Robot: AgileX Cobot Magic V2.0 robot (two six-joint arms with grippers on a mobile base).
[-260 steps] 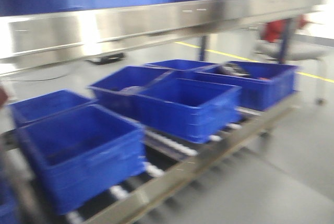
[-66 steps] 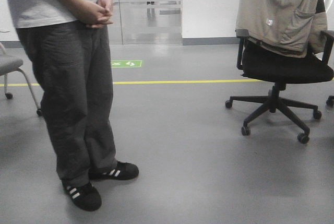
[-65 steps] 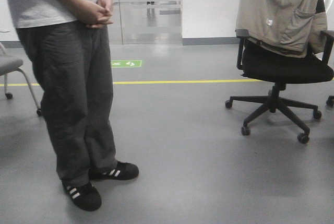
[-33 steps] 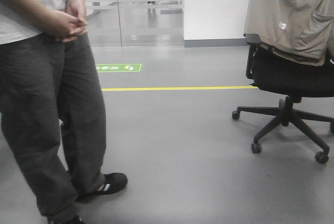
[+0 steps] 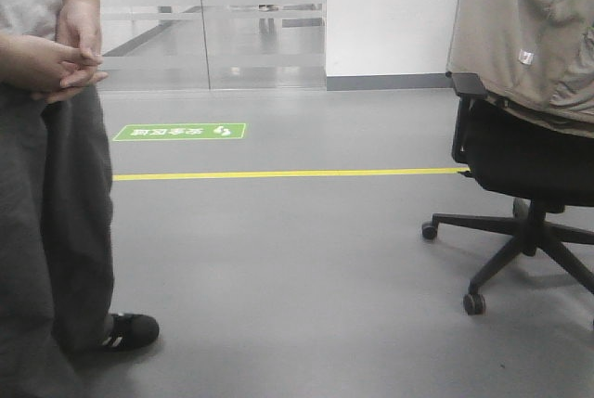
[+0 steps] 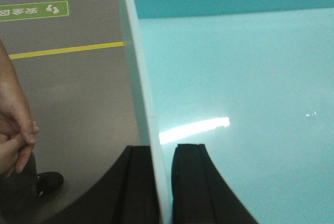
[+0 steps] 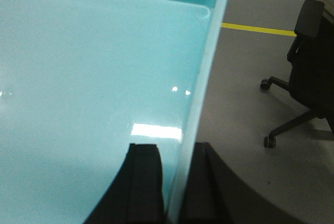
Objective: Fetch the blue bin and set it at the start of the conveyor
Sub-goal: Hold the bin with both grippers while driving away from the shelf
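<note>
The blue bin, a light turquoise tub, fills the left wrist view (image 6: 235, 104) and the right wrist view (image 7: 88, 78); its inside is empty. My left gripper (image 6: 163, 182) is shut on the bin's left wall, one black finger outside and one inside. My right gripper (image 7: 175, 187) is shut on the bin's right wall in the same way. The bin hangs above grey floor. The bin and both grippers are out of the front view. The conveyor start is not in view.
A person in dark trousers (image 5: 46, 231) stands close at the left, hands clasped (image 6: 13, 135). A black office chair with a beige jacket (image 5: 529, 138) stands at the right, also in the right wrist view (image 7: 308, 78). A yellow floor line (image 5: 288, 173) and a green floor sign (image 5: 179, 131) lie ahead.
The front view has swung from the shelf of dark blue bins to the open floor, then moved forward: the person slid left and the chair slid right.
</note>
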